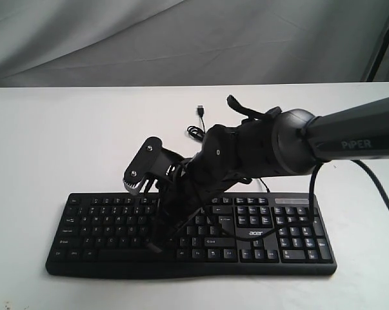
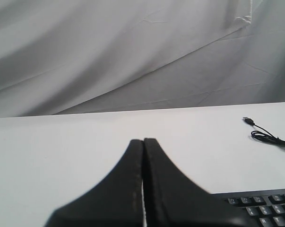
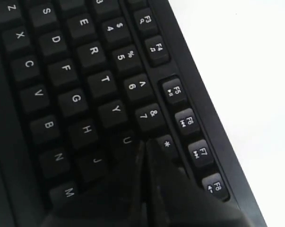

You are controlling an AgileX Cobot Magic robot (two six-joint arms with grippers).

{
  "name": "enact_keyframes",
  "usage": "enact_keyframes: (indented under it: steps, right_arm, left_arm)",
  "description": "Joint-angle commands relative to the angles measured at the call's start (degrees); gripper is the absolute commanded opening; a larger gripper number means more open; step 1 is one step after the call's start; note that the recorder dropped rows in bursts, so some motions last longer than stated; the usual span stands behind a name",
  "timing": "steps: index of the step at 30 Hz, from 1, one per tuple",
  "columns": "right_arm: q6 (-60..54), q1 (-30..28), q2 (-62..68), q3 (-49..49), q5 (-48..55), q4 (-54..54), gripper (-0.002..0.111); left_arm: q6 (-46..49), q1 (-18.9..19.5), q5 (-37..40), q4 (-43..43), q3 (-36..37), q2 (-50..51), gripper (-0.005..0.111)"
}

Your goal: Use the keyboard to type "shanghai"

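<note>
The black keyboard (image 1: 281, 227) with white legends and an "acer" logo lies along the table's front edge. My right gripper (image 1: 157, 245) reaches across from the right and points down onto the letter keys left of the keyboard's middle. In the right wrist view, the right gripper (image 3: 144, 143) is shut with nothing in it. Its tips sit by the U key (image 3: 126, 140) and the 8 key (image 3: 168, 143), and whether a key is pressed I cannot tell. My left gripper (image 2: 143, 141) is shut and empty above bare table, with a keyboard corner (image 2: 267, 208) beside it.
The thin black USB cable (image 1: 195, 133) lies coiled behind the keyboard, its plug (image 1: 200, 111) loose on the white table (image 1: 65, 142). The same cable (image 2: 271, 138) shows in the left wrist view. A grey cloth backdrop (image 1: 181, 39) hangs behind.
</note>
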Motion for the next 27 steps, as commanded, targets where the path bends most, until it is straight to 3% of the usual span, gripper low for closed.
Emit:
enact_keyframes:
  steps: [1,27]
  right_arm:
    - [0.36,-0.37,-0.49,0.35,0.13,0.41,0.0]
    - [0.36,-0.37,-0.49,1.98,0.28,0.41,0.0]
  left_arm:
    - [-0.15,-0.37,-0.34,0.0,0.1,-0.14,0.0]
    - [-0.15,-0.37,-0.34,0.0,0.1,-0.14,0.0]
